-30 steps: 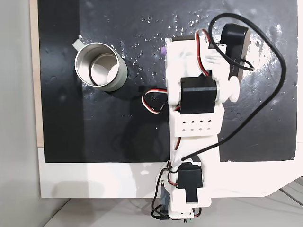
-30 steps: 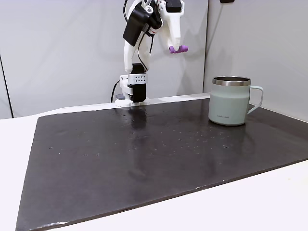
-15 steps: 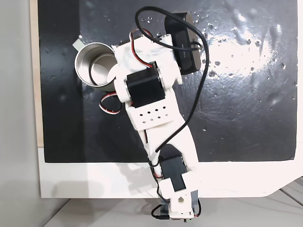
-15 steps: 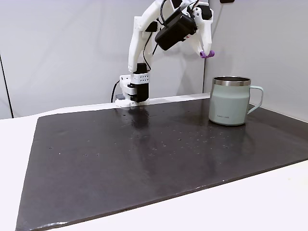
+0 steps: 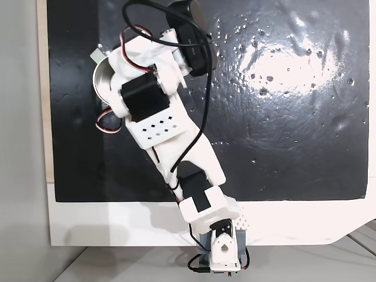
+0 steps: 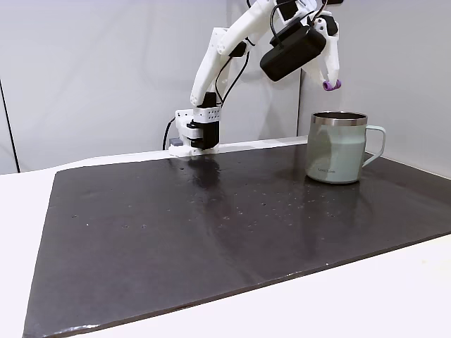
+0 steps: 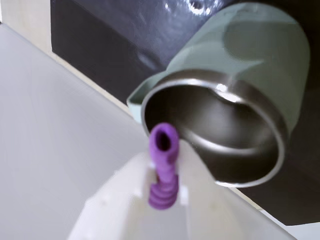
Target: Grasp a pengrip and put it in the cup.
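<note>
Top-down fixed view: arm (image 5: 158,111) reaches over the black mat (image 5: 282,117) to its far left, covering most of the cup (image 5: 100,79).

Side fixed view: gripper (image 6: 330,83) is closed on the pengrip (image 6: 331,85), held in the air above the cup (image 6: 337,148) — clear of the rim, apart from it. Cup stands upright at the mat's right.

Wrist view: pengrip (image 7: 163,167) pinched between white fingers (image 7: 120,200), its open end overlapping the cup's (image 7: 240,100) steel rim.
</note>
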Controlling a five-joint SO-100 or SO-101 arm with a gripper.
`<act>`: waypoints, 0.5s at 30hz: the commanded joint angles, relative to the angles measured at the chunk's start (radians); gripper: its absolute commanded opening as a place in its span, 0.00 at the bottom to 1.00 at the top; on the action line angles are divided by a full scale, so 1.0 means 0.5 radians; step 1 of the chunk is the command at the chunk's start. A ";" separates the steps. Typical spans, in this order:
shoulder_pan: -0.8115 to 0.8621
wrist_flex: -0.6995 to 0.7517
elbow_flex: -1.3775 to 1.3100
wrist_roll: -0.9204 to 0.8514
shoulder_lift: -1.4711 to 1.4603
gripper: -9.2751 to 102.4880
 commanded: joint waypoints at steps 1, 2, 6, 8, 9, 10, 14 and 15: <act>-0.077 0.006 -0.135 -0.034 0.018 0.09; -0.092 0.006 -0.135 -0.034 0.012 0.09; -0.153 0.009 -0.135 -0.034 -0.006 0.09; -0.169 0.009 -0.135 -0.037 -0.009 0.09; -0.169 0.009 -0.135 -0.040 -0.012 0.09; -0.169 0.012 -0.135 -0.043 -0.012 0.09; -0.153 0.018 -0.101 -0.083 -0.006 0.29; -0.150 0.018 -0.083 -0.086 0.006 0.37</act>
